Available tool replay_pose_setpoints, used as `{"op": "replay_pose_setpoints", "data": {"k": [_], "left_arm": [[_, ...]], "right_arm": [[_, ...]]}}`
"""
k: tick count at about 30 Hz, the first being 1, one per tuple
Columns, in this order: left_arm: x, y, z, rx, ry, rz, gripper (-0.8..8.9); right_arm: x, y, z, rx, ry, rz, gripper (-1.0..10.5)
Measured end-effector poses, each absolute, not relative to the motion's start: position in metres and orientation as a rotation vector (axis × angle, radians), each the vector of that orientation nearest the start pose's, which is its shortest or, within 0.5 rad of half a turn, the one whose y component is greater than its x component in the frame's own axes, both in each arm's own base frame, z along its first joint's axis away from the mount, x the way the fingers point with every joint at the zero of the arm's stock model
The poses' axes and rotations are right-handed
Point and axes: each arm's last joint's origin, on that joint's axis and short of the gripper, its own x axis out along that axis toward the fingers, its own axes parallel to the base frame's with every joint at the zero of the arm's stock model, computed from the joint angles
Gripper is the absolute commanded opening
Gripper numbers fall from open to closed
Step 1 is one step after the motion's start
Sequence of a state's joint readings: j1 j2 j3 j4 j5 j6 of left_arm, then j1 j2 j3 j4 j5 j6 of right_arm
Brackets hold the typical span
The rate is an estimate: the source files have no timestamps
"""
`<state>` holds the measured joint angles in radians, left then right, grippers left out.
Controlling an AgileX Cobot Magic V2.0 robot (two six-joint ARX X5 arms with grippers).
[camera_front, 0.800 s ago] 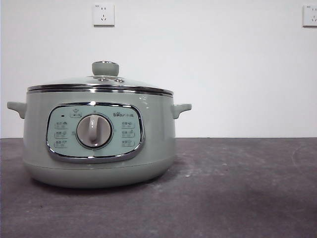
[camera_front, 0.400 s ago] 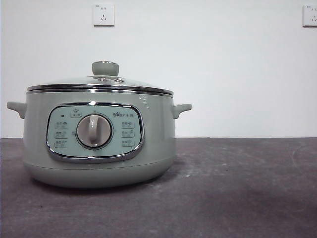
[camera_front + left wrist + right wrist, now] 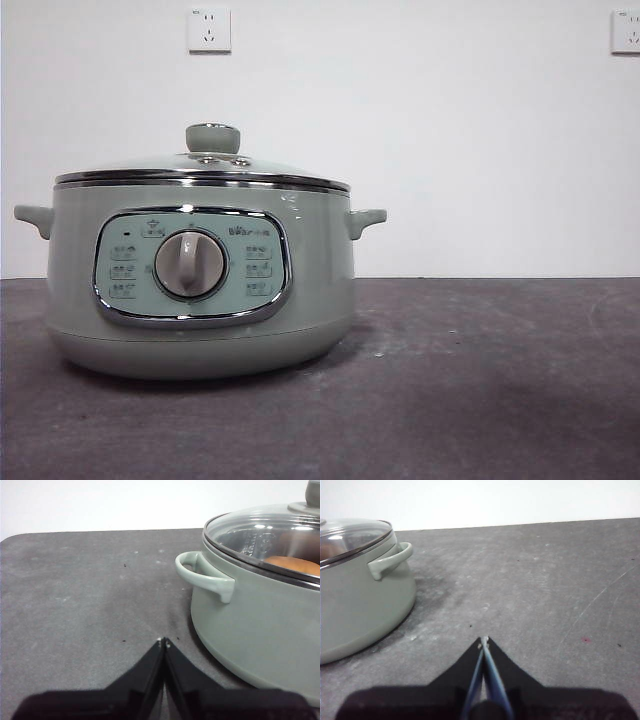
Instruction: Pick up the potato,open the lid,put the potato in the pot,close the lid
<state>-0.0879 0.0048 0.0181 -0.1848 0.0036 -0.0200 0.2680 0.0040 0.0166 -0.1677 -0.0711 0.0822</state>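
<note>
The sage-green pot [image 3: 200, 280] stands on the dark table at the left of the front view, its dial facing me. The glass lid [image 3: 205, 170] with its green knob [image 3: 212, 137] sits closed on it. In the left wrist view the orange-brown potato [image 3: 295, 564] shows through the lid [image 3: 260, 530], inside the pot [image 3: 255, 625]. My left gripper [image 3: 164, 641] is shut and empty, low over the table beside the pot's handle [image 3: 205, 575]. My right gripper [image 3: 483, 640] is shut and empty on the pot's [image 3: 360, 600] other side. Neither gripper shows in the front view.
The dark grey table [image 3: 480, 380] stretches to the right of the pot. A white wall with two power sockets [image 3: 209, 29] stands behind. Scuff marks and a small red spot [image 3: 585, 639] lie on the table near the right gripper.
</note>
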Motion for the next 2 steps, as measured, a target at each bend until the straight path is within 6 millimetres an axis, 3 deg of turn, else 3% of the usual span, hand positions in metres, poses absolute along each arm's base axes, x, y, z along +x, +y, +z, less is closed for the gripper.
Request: {"op": "replay_pose_setpoints", "data": {"k": [2], "left_arm": [[0.0951, -0.0085, 0.1515, -0.013, 0.172, -0.09, -0.03]], "right_arm": [[0.0917, 0.0273, 0.1527, 0.066, 0.169, 0.332, 0.0]]}}
